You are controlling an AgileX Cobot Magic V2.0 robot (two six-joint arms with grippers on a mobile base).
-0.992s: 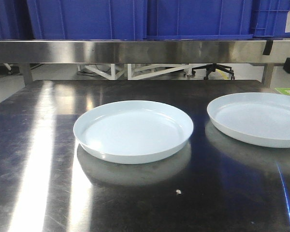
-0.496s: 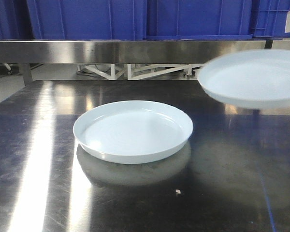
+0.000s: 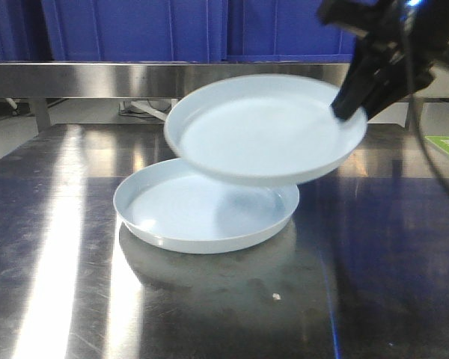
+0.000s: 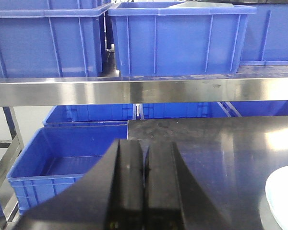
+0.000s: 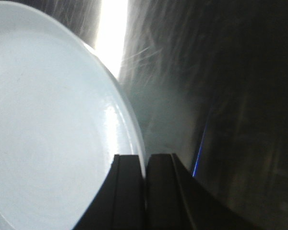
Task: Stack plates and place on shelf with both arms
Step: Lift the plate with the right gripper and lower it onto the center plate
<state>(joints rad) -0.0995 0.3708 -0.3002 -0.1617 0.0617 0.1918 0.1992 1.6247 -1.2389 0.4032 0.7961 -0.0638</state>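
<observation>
One pale bluish-white plate lies flat on the dark steel tabletop. A second plate hangs tilted in the air just above and behind it, overlapping its far right part. My right gripper is shut on that raised plate's right rim; in the right wrist view the rim runs between the closed fingers. My left gripper is shut with nothing in it, off to the left of the table, facing the shelf. A plate edge shows at the lower right of the left wrist view.
Blue crates sit on the shelf's rail behind the table. In the left wrist view more blue crates stand on the upper tier and an open one below, left of the table. A small crumb lies near the front.
The right plate has been lifted off the table and carried left, from the right edge to above the middle plate. My right arm has come into view.
</observation>
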